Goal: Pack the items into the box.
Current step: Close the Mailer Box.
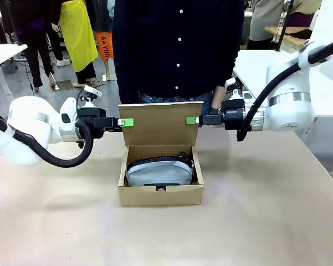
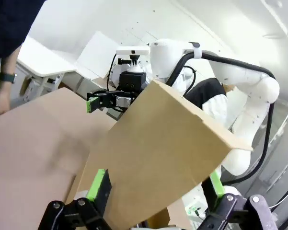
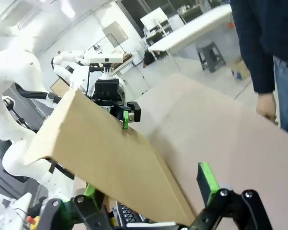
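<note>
The brown cardboard box (image 1: 160, 195) sits mid-table with its flap lid (image 1: 159, 123) standing upright. Inside lies the pale grey-blue zip pouch (image 1: 159, 172), filling most of the box. The black stapler is hidden. My left gripper (image 1: 126, 122) is at the lid's upper left corner and my right gripper (image 1: 192, 120) at its upper right corner. In the left wrist view the left gripper (image 2: 155, 189) is open with the lid (image 2: 158, 153) between its spread fingers. The right gripper (image 3: 148, 184) likewise stands open astride the lid (image 3: 110, 158).
A person in a dark shirt (image 1: 177, 50) stands right behind the box at the table's far edge, one hand (image 1: 219, 98) hanging near my right gripper. Bare tabletop (image 1: 55, 221) lies on both sides and in front of the box.
</note>
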Available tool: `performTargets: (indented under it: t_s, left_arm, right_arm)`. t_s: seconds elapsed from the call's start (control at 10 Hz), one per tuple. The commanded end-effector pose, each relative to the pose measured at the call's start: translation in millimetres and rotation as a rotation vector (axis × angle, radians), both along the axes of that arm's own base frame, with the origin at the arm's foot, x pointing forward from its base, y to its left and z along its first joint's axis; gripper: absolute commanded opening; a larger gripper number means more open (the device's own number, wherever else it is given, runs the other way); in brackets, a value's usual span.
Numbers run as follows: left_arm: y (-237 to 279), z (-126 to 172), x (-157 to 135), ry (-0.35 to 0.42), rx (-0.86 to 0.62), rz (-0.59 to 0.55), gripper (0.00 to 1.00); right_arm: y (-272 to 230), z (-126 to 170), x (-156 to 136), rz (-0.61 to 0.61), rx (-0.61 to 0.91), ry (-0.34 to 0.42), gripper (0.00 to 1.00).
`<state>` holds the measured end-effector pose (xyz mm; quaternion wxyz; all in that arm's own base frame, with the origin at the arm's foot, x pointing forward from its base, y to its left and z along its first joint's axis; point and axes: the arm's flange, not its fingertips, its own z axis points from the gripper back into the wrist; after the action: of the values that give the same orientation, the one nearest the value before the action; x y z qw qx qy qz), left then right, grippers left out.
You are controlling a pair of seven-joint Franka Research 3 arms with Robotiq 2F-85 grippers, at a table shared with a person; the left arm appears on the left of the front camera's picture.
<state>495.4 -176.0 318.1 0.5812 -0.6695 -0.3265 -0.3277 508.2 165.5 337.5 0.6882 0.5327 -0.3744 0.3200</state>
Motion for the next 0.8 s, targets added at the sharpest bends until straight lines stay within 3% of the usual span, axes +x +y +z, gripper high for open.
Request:
performTargets:
  t_s: [0.0, 0.2, 0.5, 0.7]
  left_arm:
    - [10, -1, -19, -0.107, -0.023, 0.003, 1.00]
    - [13, -6, -27, -0.160, -0.031, 0.017, 1.00]
    - [20, -16, -47, -0.212, -0.005, 0.012, 1.00]
    - [39, -21, -61, -0.247, 0.017, 0.043, 1.00]
  right_arm:
    - [1, -8, -20, -0.009, 0.027, -0.146, 1.00]
    - [-1, -22, -32, 0.063, 0.036, -0.196, 1.00]
    - [-22, -25, -49, 0.037, 0.062, -0.293, 1.00]
    - [-46, -26, -62, 0.018, 0.053, -0.301, 1.00]
